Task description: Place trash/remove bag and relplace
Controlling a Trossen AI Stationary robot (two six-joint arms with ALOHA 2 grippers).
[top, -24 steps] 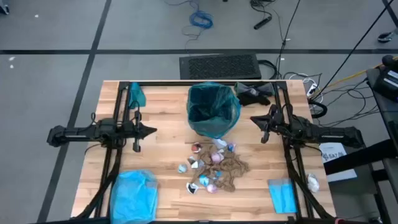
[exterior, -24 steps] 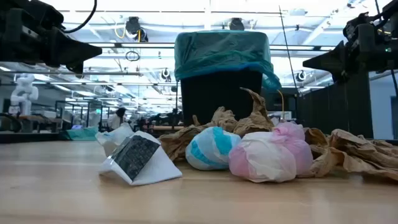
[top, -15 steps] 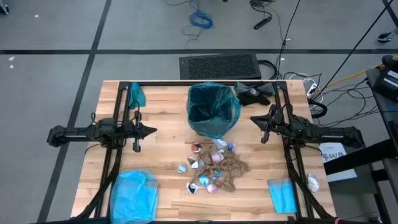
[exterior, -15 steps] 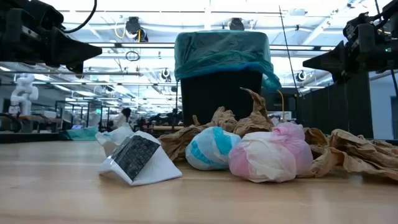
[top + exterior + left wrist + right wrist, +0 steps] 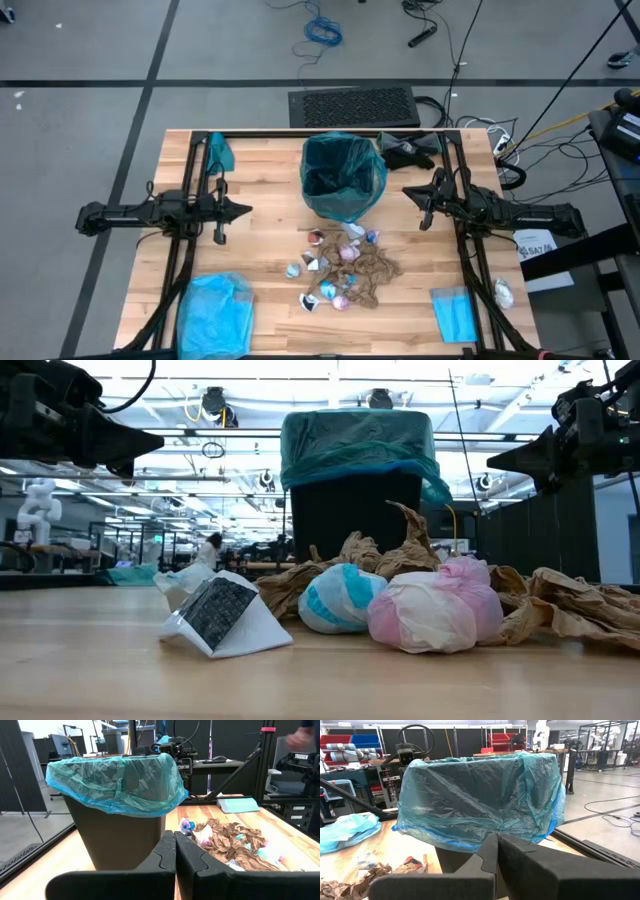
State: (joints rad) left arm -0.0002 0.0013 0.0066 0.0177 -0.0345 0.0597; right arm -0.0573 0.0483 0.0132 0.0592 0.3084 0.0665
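Note:
A small black bin (image 5: 343,190) lined with the teal-green bag (image 5: 345,168) stands upright near the table's far middle; the bag's rim is folded over the bin's top (image 5: 115,785) (image 5: 485,805) (image 5: 355,445). The trash (image 5: 345,268), brown netting paper with white, pink and pale blue wrappers (image 5: 400,600), lies in a heap on the table on the near side of the bin (image 5: 227,842). My left gripper (image 5: 245,210) hovers left of the bin, shut (image 5: 175,850). My right gripper (image 5: 408,191) hovers right of the bin, shut (image 5: 497,852). Neither touches anything.
A paler sky-blue plastic bag (image 5: 215,312) lies at the near left corner, a flat blue packet (image 5: 455,312) at the near right. A teal scrap (image 5: 220,152) and dark items (image 5: 410,150) lie at the far edge. Bare wood (image 5: 265,240) lies between the left gripper and the heap.

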